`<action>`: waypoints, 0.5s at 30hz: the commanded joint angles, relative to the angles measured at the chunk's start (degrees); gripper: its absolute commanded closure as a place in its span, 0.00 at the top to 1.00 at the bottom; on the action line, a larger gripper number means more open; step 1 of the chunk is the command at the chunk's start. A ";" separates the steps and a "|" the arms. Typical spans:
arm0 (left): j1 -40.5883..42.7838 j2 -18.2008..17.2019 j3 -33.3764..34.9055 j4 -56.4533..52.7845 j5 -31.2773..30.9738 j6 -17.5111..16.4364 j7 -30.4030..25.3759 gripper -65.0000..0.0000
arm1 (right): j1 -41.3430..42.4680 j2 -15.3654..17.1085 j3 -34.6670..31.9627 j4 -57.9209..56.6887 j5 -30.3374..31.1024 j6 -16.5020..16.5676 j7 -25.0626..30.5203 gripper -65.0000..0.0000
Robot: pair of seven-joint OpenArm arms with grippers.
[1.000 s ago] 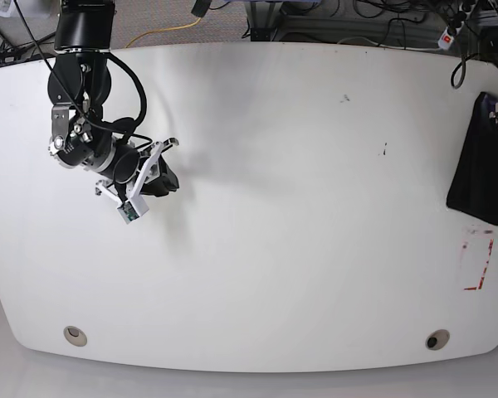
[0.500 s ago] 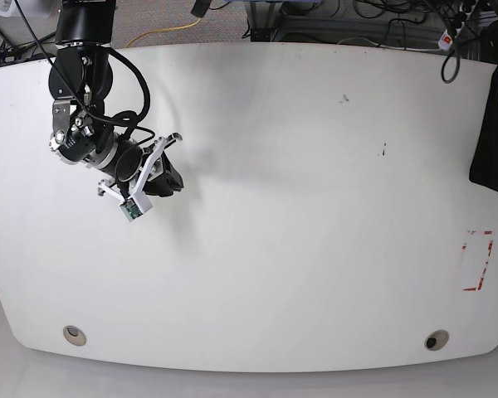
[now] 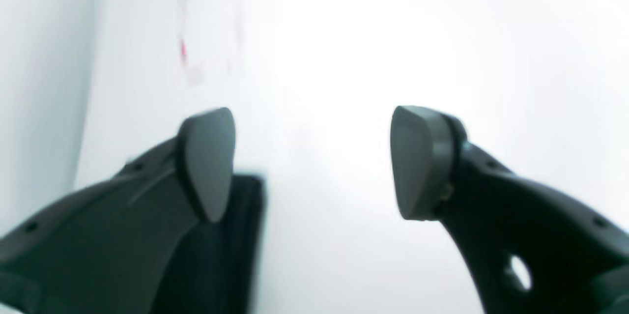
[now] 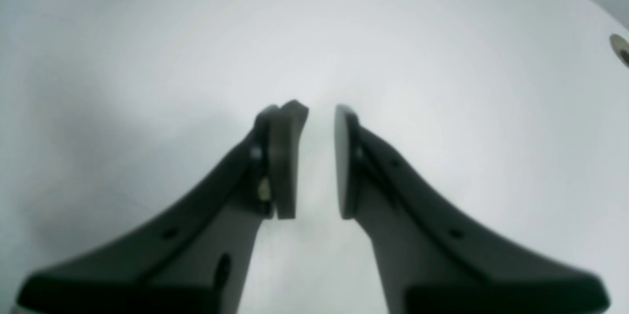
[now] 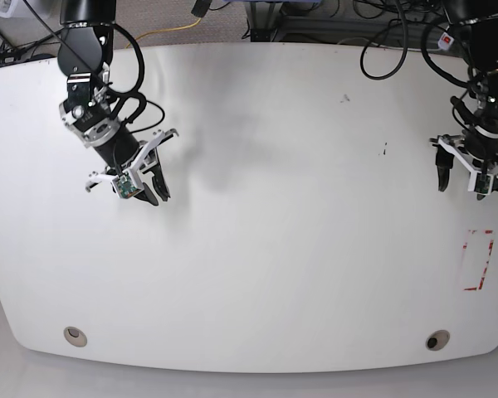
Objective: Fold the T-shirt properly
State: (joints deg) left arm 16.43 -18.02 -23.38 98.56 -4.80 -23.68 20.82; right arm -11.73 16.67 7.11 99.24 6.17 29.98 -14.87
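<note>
Since half a second ago, the black T-shirt has been lost from the table's right edge in the base view, and the left gripper (image 5: 462, 186) has been brought in there. Its jaws are spread wide, with nothing between them. A dark blurred slab (image 3: 241, 240) is seen behind one finger; whether it is the T-shirt, or how it lies, cannot be told. The right gripper (image 4: 317, 157) is barely parted, empty, above the white table (image 5: 274, 249).
</note>
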 commanded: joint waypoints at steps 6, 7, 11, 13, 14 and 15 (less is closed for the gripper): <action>6.48 8.22 3.99 9.79 8.97 1.92 -6.27 0.62 | -8.71 -2.56 6.73 -2.14 -2.44 0.13 14.92 0.19; 7.62 9.71 3.90 11.19 9.50 1.84 -6.27 0.62 | -10.30 -3.00 7.79 -1.97 -2.44 0.13 15.01 0.19; 14.04 13.14 3.82 15.68 9.68 1.84 -6.36 0.62 | -16.01 -4.23 10.51 0.58 -2.44 0.40 15.01 0.19; 19.05 15.43 3.90 16.82 9.50 1.84 -6.62 0.62 | -20.41 -5.11 11.74 2.69 -2.35 0.48 15.01 0.19; 20.81 16.39 3.90 16.82 9.50 1.84 -6.62 0.62 | -22.16 -5.55 12.36 3.48 -2.26 0.57 15.01 0.19; 21.95 17.19 3.90 16.82 9.50 1.92 -6.62 0.62 | -23.48 -5.98 12.80 4.01 -1.74 0.66 15.01 0.19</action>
State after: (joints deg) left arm 36.58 -1.85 -19.46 114.56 4.75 -21.87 14.72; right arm -33.41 10.57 19.14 101.41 3.18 30.48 -1.43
